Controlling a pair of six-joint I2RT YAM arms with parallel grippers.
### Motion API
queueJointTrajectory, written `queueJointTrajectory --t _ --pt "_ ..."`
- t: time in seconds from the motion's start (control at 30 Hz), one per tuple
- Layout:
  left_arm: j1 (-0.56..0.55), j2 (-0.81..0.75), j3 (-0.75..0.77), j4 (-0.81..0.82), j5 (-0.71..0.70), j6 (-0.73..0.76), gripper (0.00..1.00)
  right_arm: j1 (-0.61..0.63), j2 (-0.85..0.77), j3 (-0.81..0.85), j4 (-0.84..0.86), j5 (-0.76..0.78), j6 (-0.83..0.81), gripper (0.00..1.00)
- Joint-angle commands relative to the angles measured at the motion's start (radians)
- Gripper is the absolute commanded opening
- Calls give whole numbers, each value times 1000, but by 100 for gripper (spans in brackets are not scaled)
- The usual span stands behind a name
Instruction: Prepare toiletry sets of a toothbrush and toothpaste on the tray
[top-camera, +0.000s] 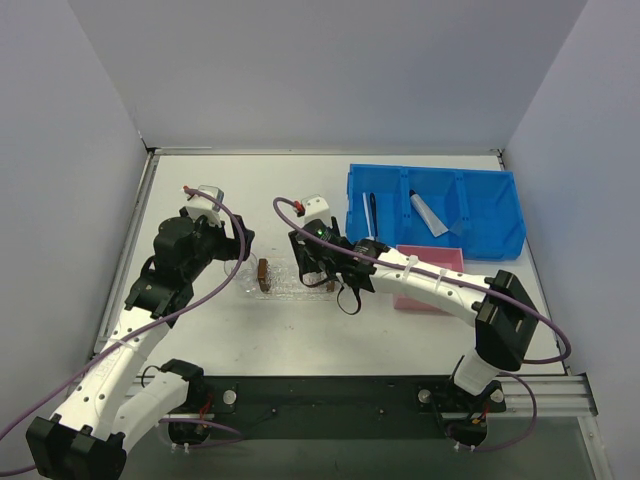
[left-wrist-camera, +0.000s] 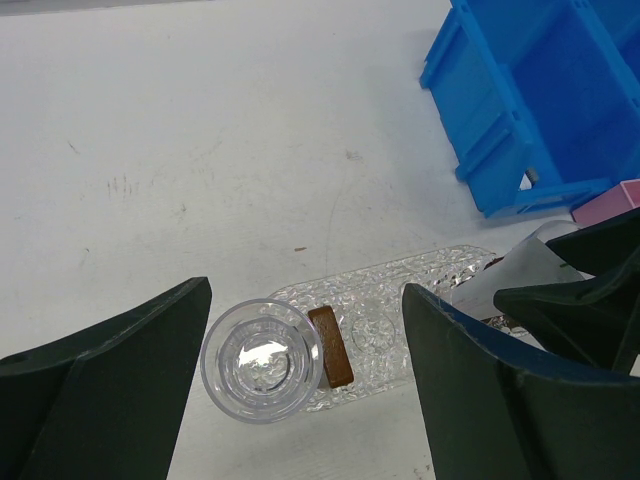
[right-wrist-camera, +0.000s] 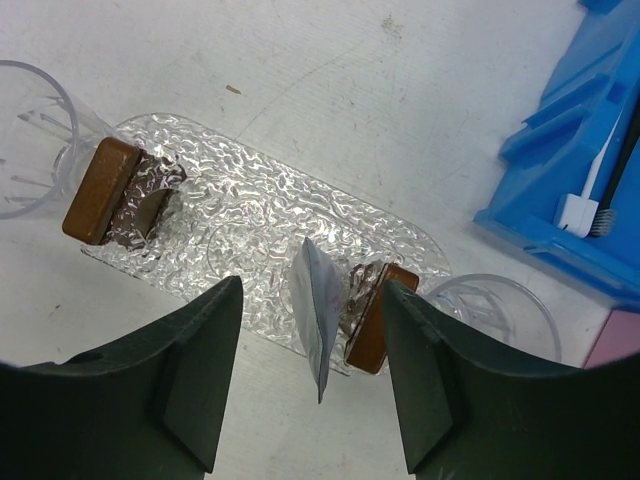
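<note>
Crossing tray nr edge: 1 toothpaste

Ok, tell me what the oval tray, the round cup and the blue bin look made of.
Long oval clear tray: likely hard transparent plastic, glossy, with a rippled texture catching light.
Clear round cup: probably thin plastic, though glass is possible; smooth, see-through, bright glints.
Blue compartmented bin: opaque moulded plastic, even colour, slight sheen.

White left arm and right arm with black joints, purple cables along each — dark wedge-shaped fingers
</note>
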Motion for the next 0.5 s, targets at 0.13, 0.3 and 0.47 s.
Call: queueJointTrajectory --t 0.13,0.3,0.47 --pt "-5 -3 32 18 17 18 88 12 -122 67 -50 -32 -47 57" --pt "-5 -3 26 32 29 46 88 -43 -261 125 -166 -75 -136 57" --pt "-3 -4 13 48 20 82 88 -278 -359 153 -303 -190 -150 51"
